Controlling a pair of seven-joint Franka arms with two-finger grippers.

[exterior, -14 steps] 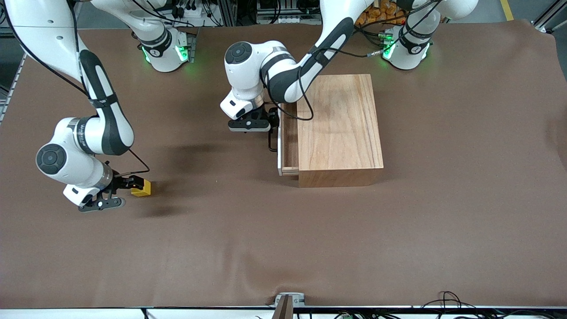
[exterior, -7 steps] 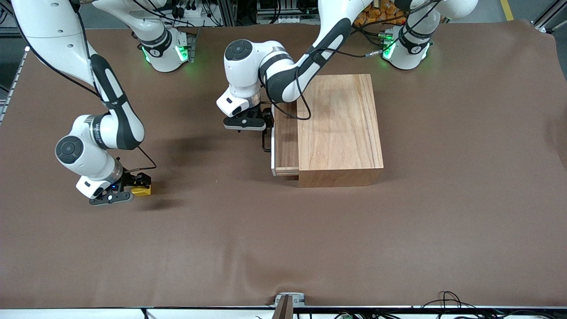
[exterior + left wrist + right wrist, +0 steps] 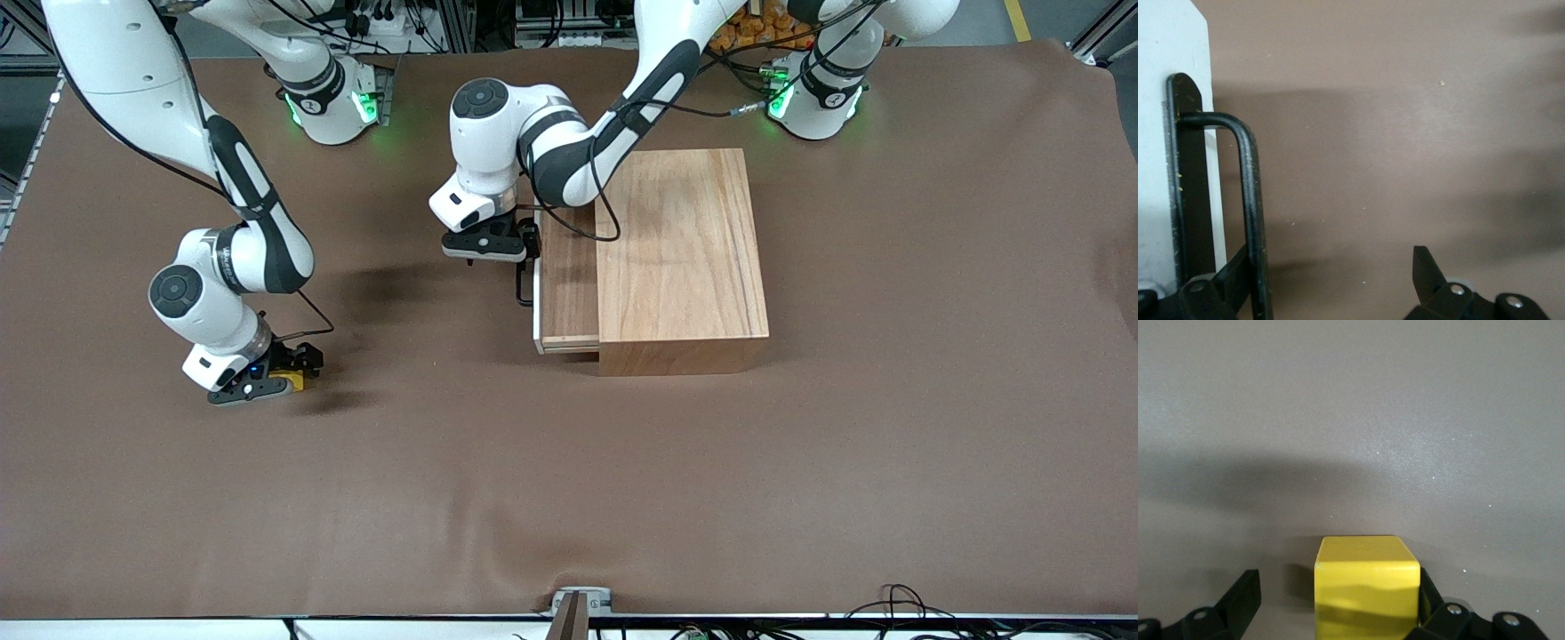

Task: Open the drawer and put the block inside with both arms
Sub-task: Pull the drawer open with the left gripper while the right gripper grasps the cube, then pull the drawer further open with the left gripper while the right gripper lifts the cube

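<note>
Reaching across from its base, the left arm has its gripper (image 3: pixel 520 252) at the front of the drawer (image 3: pixel 569 293), which stands partly pulled out of the wooden box (image 3: pixel 680 258) toward the right arm's end of the table (image 3: pixel 569 498). In the left wrist view the gripper's fingers are spread wide: one finger (image 3: pixel 1235 283) sits hooked inside the thin black handle (image 3: pixel 1248 200), against the wire, while the other finger (image 3: pixel 1428 273) is well apart from it over bare brown cloth. The handle is fixed to the drawer's white front edge (image 3: pixel 1171 100).

Well away from the box, toward the right arm's end of the table and nearer the front camera than the drawer, the right gripper (image 3: pixel 289 378) is low over the yellow block (image 3: pixel 293 380), which rests on the cloth. In the right wrist view the block (image 3: pixel 1366 587) lies between the open fingers, touching one finger (image 3: pixel 1428 600) and apart from the other finger (image 3: pixel 1241 597).
</note>
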